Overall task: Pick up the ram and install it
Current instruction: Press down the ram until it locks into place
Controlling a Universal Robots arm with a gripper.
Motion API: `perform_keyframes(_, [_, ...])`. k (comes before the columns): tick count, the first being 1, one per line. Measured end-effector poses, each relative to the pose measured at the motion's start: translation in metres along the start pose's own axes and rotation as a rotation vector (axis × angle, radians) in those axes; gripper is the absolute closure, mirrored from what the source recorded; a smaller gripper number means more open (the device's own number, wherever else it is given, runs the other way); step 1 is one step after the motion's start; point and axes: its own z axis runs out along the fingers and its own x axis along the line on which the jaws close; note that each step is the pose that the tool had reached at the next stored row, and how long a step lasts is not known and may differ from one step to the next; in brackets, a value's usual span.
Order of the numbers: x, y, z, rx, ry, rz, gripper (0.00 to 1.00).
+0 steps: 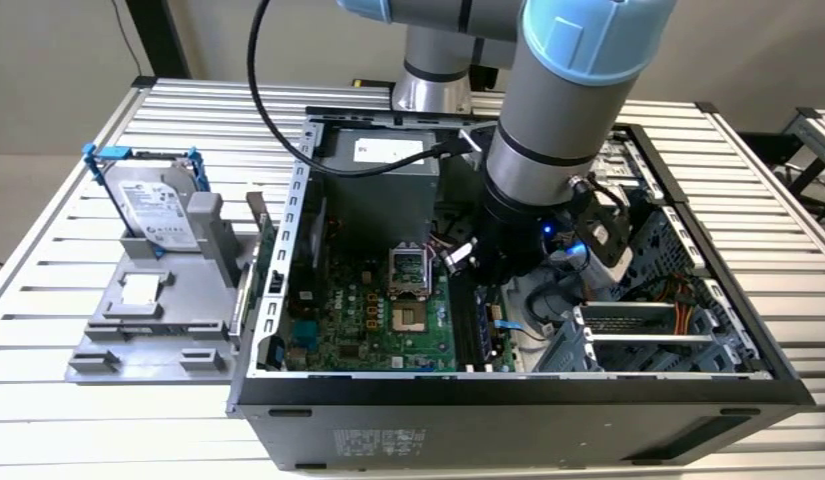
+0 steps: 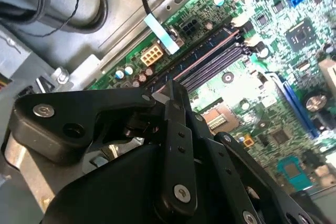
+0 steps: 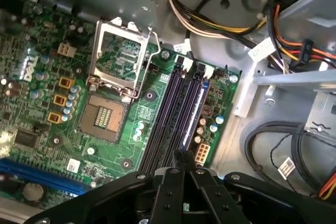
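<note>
The end effector (image 3: 184,157) is hovering just above the motherboard's memory slots (image 3: 176,111) with its fingers pressed together, and whether the ram is pinched there I cannot tell; I'm judging it light, stiff and fragile, best gripped by its long edges.

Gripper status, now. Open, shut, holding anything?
Gripper: shut, fingers pressed together above the black motherboard slots; nothing visibly held between them.
</note>
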Motion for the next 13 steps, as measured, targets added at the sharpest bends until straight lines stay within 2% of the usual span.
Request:
perform_keyframes(6, [-0.0001, 0.0001, -0.0054, -0.0009, 0.0012, -0.085, 1.0])
perform_keyframes(13, [-0.0001, 0.0003, -0.011, -0.0036, 0.0007, -0.165, 1.0])
